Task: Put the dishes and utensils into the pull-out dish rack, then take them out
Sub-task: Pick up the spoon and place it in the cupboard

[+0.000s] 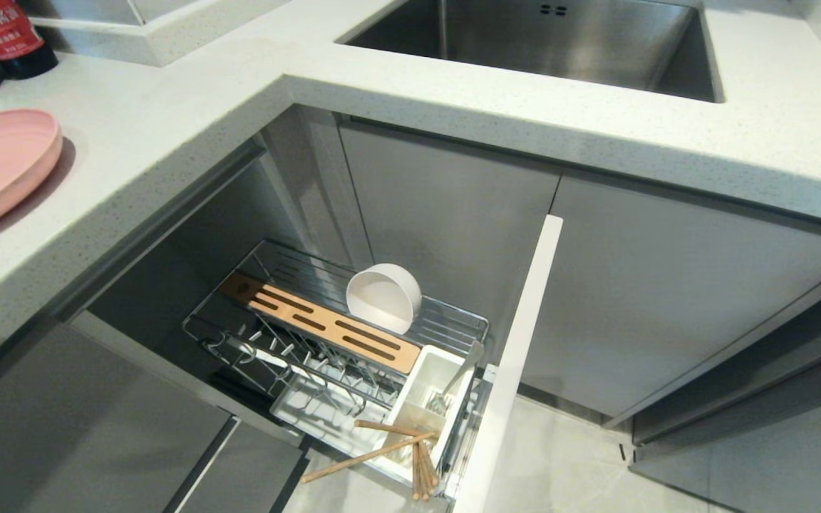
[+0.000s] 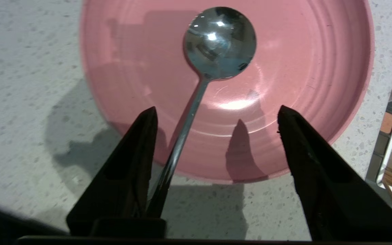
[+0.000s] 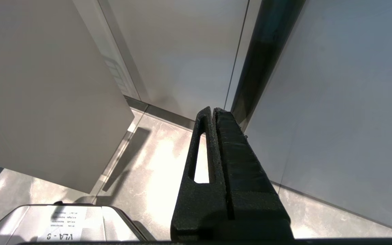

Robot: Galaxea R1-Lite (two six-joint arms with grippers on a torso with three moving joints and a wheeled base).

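On the surface at the far left, my left pincer hangs over the plate with its fingers spread wide apart, gripping nothing. The spoon lies with its round head in the plate and its handle running out over the near rim, close beside one finger; whether it touches that finger I cannot tell. Down in the rack, pulled out of the cabinet, the bowl stands on edge behind the wooden strip. The chopsticks lie crossed at the near end, by the white utensil box. My right pincer is clenched on nothing, low beside the cabinet doors, above the floor.
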